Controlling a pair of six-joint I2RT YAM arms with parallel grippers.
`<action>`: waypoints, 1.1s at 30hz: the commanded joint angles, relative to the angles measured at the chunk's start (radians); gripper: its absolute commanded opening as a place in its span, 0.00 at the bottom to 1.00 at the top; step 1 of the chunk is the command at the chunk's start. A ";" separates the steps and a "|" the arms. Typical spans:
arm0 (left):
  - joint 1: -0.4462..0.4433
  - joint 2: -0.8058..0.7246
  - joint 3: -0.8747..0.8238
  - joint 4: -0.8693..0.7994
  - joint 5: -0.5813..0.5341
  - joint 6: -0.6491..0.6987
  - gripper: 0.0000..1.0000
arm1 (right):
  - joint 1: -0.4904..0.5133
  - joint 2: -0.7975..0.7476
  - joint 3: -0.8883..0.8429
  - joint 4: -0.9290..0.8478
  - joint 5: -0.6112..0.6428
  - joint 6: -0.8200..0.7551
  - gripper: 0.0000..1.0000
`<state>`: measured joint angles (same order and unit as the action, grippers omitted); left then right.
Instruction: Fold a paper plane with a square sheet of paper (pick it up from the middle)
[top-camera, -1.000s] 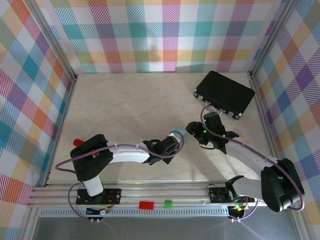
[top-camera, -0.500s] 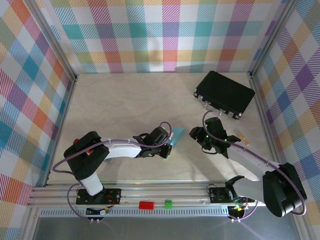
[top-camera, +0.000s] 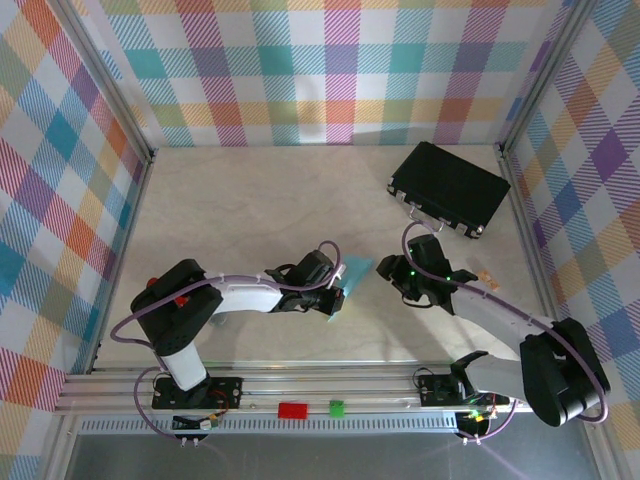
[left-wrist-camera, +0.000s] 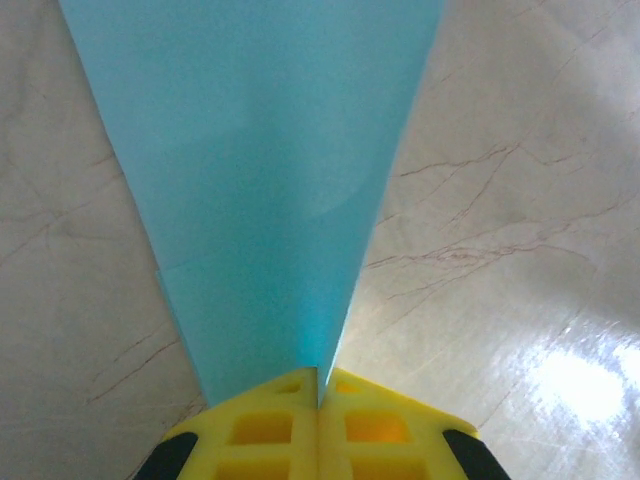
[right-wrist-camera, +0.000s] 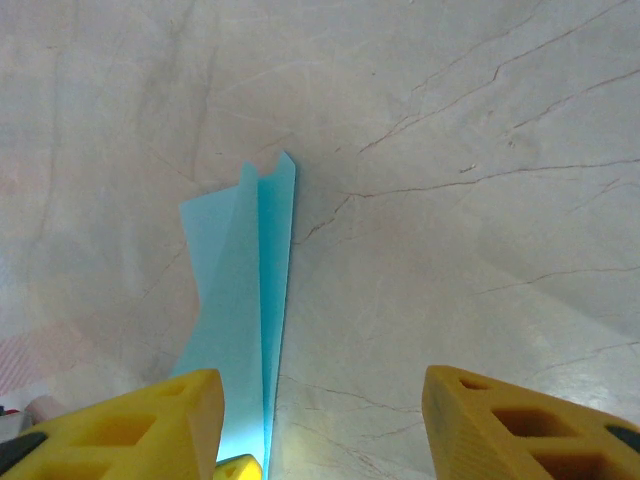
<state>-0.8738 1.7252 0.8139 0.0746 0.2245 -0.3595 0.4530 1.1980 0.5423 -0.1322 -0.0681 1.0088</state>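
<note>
Scanning top view: left gripper (top-camera: 338, 287) pinches the paper plane (top-camera: 354, 268) mid-table, well clear of the black case (top-camera: 450, 188). The right gripper (top-camera: 392, 272) sits near it.

Left wrist: fingers (left-wrist-camera: 265, 432) clamped on the narrow end, blue wedge fanning away.

Right wrist: jaws half-spread, empty. Layered folds and centre crease show.

Folding looks largely done. Final creasing or set-down probably remains.
</note>
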 joint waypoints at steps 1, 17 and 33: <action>0.008 0.030 0.028 -0.046 0.023 -0.003 0.00 | -0.003 0.026 -0.005 0.031 -0.035 0.006 0.55; 0.051 0.058 0.020 -0.011 0.118 -0.041 0.00 | -0.004 0.049 -0.115 0.322 -0.251 -0.163 0.31; 0.111 0.112 -0.004 0.072 0.256 -0.085 0.00 | 0.024 0.315 -0.009 0.568 -0.484 -0.138 0.10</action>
<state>-0.7712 1.8053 0.8364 0.1425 0.4557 -0.4240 0.4717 1.4887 0.4969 0.3607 -0.5087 0.8745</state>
